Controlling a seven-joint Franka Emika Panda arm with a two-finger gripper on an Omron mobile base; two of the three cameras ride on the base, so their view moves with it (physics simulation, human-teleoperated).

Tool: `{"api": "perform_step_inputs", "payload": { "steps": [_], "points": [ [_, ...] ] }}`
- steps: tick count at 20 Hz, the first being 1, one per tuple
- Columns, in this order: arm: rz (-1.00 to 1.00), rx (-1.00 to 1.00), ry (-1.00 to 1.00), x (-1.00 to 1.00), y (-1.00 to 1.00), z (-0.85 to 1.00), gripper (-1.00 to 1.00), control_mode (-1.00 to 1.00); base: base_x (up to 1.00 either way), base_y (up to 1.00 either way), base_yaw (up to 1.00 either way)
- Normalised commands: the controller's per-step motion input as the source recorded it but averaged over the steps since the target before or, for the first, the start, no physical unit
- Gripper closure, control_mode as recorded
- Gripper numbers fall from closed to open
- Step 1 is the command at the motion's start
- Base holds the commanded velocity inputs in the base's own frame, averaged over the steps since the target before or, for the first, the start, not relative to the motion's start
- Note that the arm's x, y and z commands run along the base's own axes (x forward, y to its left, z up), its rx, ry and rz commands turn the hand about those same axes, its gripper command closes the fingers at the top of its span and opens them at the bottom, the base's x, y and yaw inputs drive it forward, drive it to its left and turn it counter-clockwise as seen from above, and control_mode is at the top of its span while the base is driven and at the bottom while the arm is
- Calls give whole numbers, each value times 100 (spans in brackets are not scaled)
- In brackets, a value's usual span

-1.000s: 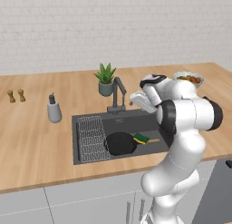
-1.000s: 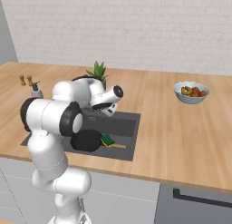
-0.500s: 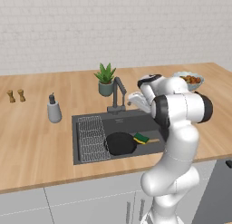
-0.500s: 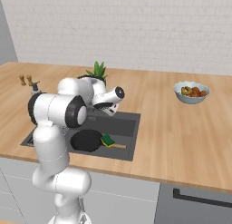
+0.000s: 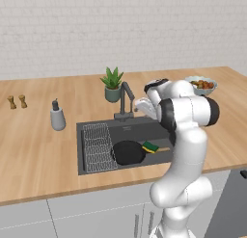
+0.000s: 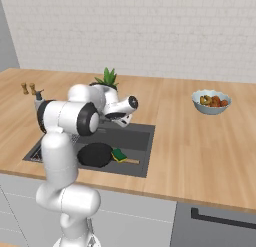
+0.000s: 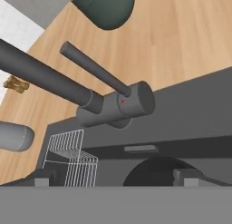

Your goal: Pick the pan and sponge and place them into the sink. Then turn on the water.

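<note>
The black pan (image 5: 128,152) (image 6: 95,154) lies in the dark-grey sink (image 5: 144,128) (image 6: 141,141), its wooden handle pointing right. The green-and-yellow sponge (image 5: 149,146) (image 6: 119,154) rests beside the pan's rim at the handle. My gripper (image 5: 138,106) (image 6: 121,122) (image 7: 115,177) hovers over the sink's back edge, just right of the dark faucet (image 5: 126,98) (image 7: 120,107). It is open, with nothing between its fingertips (image 7: 43,177). In the hand view the faucet's lever (image 7: 93,69) and spout (image 7: 41,73) are close ahead, and the pan (image 7: 156,169) shows as a dark arc below. Water is out of view.
A wire rack (image 5: 98,146) (image 7: 70,159) fills the sink's left side. A potted plant (image 5: 113,85) (image 6: 106,78) stands behind the faucet, and a soap dispenser (image 5: 57,116) and two small shakers (image 5: 16,101) stand to the left. A bowl of fruit (image 5: 200,85) (image 6: 212,101) sits at the right.
The arm has drawn its elbow in and the hand has edged a little closer to the faucet. Pan and sponge have not moved.
</note>
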Motion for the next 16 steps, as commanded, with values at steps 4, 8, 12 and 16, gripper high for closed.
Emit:
{"api": "perform_step_inputs", "payload": {
  "steps": [4,8,12,16],
  "points": [
    [0,2,0,14,5,-3,-100,-100,0,0,0],
    [0,1,0,20,6,-11,-100,-100,0,0,0],
    [0,1,0,23,12,-16,-100,-100,0,0,0],
    [0,1,0,26,14,-16,-100,-100,0,0,0]
  ]
}}
